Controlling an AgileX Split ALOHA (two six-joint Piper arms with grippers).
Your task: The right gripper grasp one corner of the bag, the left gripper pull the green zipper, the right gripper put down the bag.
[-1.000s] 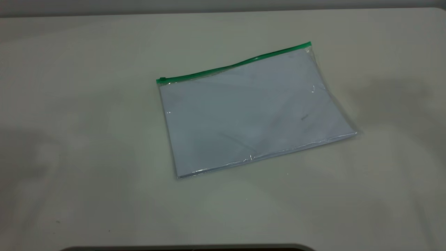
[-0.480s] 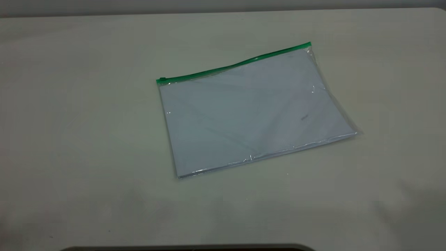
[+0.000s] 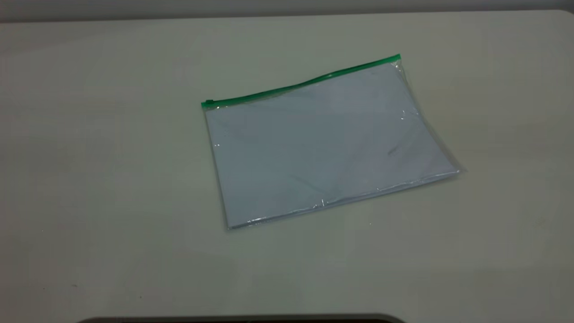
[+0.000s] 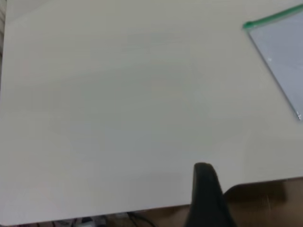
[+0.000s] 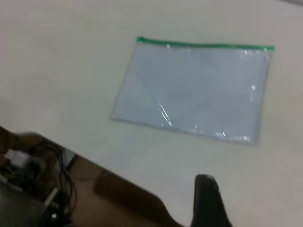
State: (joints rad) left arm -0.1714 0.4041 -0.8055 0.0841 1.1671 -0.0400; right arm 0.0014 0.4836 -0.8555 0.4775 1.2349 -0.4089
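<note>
Exterior view is showing the tabletop (image 3: pixel 89 179) with neither arm over it. Going from the left: the left gripper (image 4: pixel 207 194) is appearing only in its own wrist view as a single dark tip near the tabletop's edge, well apart from the bag, so I cannot tell how wide its pincer is standing; it is gripping nothing. Next, the bag (image 3: pixel 323 143) is lying flat, a little right of the middle of the tabletop and skewed to its edges. The green zipper (image 3: pixel 300 84) is running along the bag's far long edge, with its slider tab (image 3: pixel 208 102) sitting at the left end. The corner of the bag (image 3: pixel 397 58) at the strip's right end is lying nearest the far right corner of the tabletop. The right gripper (image 5: pixel 207 198) is likewise showing one dark tip just inside the tabletop's edge, its opening impossible to judge, with nothing in it.

The bag is looking light, thin, floppy and slick, so a pinch on the stiffer green strip at that right corner should hold better than clear film.
</note>
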